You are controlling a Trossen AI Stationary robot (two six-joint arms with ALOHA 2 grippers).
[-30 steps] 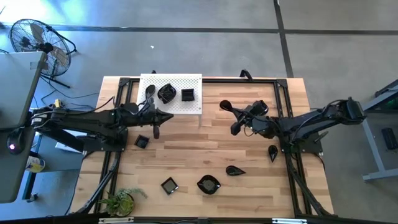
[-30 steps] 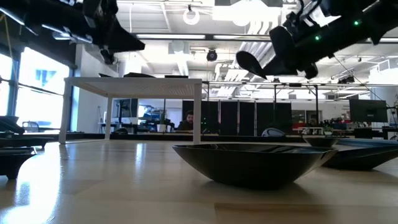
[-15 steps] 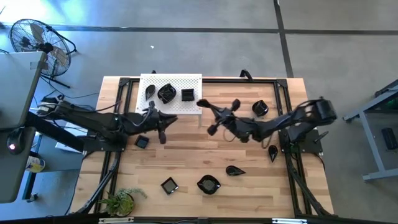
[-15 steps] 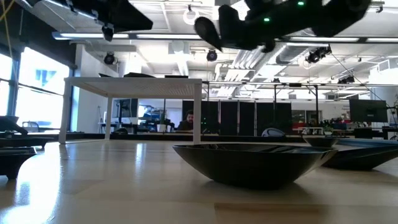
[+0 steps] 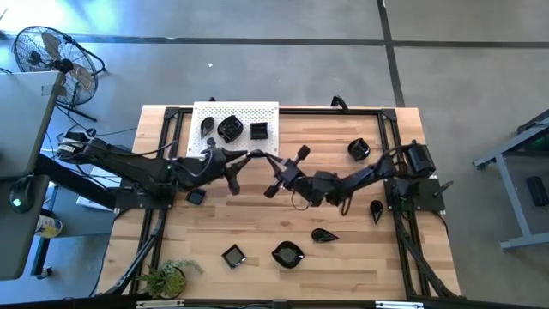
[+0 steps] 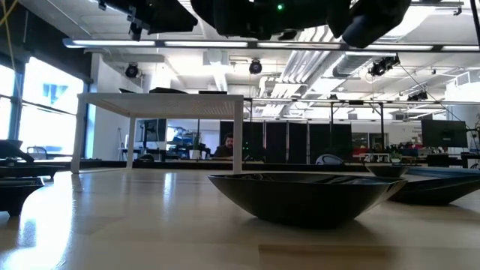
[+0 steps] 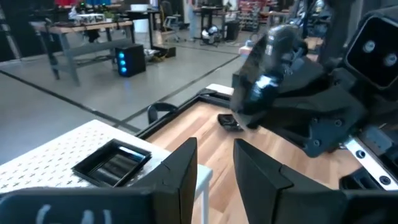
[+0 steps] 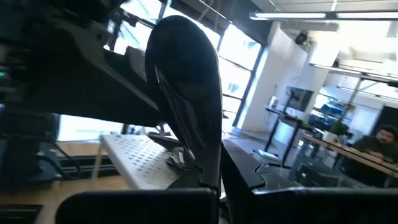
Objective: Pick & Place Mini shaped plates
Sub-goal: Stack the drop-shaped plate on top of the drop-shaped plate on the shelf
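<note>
My right gripper (image 5: 273,165) reaches across the table's middle, shut on a glossy black teardrop plate (image 8: 186,81), just right of the white perforated board (image 5: 236,129). The board carries three mini plates: a leaf (image 5: 208,127), a wavy round one (image 5: 229,129) and a square one (image 5: 258,130). My left gripper (image 5: 243,158) hovers by the board's near right corner. It is open with nothing between its fingers (image 7: 186,168) and faces the held plate (image 7: 267,59). Several more plates rest on the wood, for instance a wavy one (image 5: 287,254) and a square one (image 5: 233,255). My right gripper pinches the teardrop plate's narrow end (image 8: 208,155) between its two fingers. The fingers come about level from the table's right side. The plate stands on edge beyond the fingertips, wide end away from them, lifted clear of the table.
Loose plates lie at the right (image 5: 358,149), (image 5: 376,209), (image 5: 323,234) and left of centre (image 5: 196,196). A small potted plant (image 5: 167,276) stands at the near left corner. Bare wood lies in the middle below both grippers. A black frame rail (image 5: 283,110) borders the table.
My right gripper has carried the teardrop plate from the right half toward the table's left, up to the board's right edge, keeping it clear of the table. My left gripper has moved toward the table's right, toward the held plate.
</note>
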